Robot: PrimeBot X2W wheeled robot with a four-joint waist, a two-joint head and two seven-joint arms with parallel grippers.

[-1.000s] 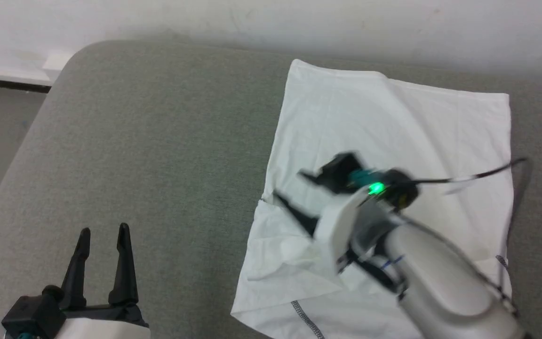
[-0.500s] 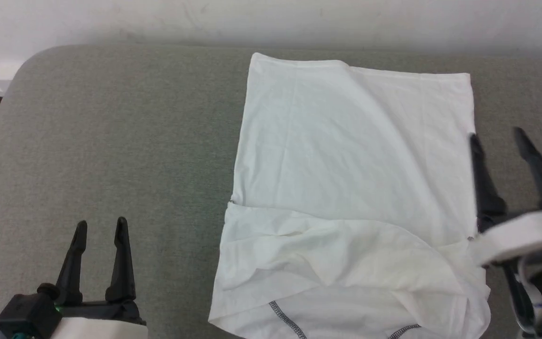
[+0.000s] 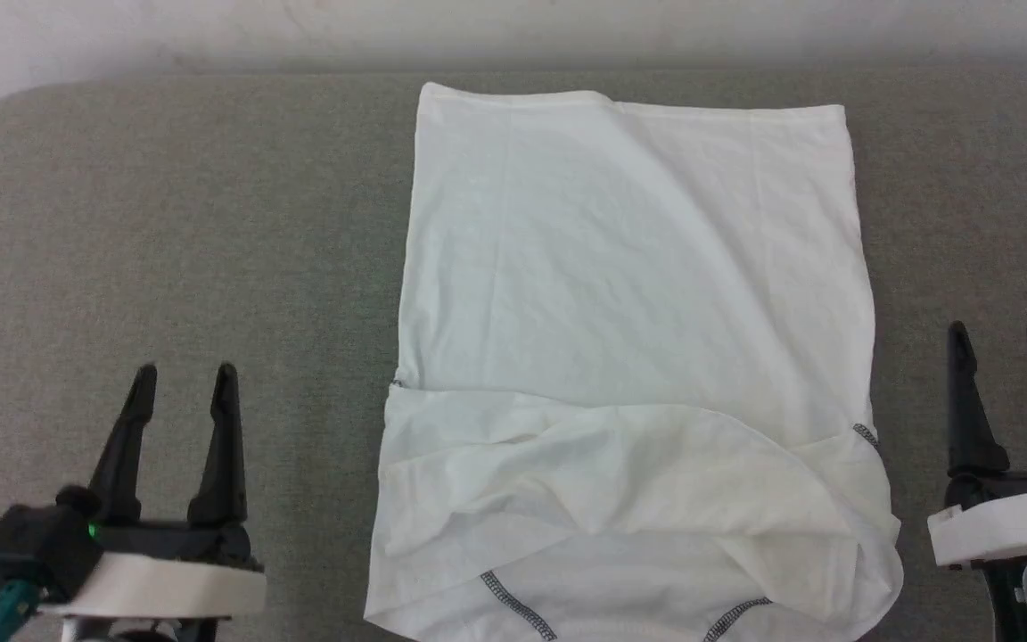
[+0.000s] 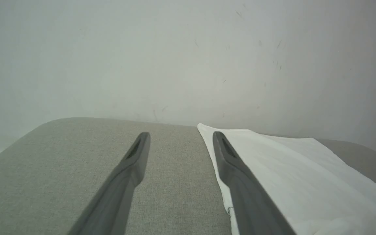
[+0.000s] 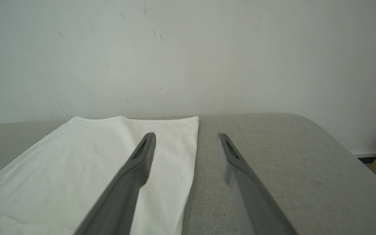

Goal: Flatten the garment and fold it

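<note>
Fingers point(image 3: 221, 428) spread, empty, on left gripper point(image 3: 186, 369) and right gripper point(image 3: 996, 328); I'd pinch the limp, thin white T-shirt point(image 3: 629, 267) by its near corners.

Grey upholstered bench point(image 3: 210, 223) with one white garment point(image 3: 629, 294) lying on it.
The bench top is covered in a fine-woven grey fabric and has rounded corners at its far side. The garment lies flat on it, right of centre in the head view, with its straight far edge close to the bench's far side. The nearer part is rumpled, with a loose layer folded across it, and two dark grey zigzag seams point(image 3: 513, 606) show at the near end.
</note>
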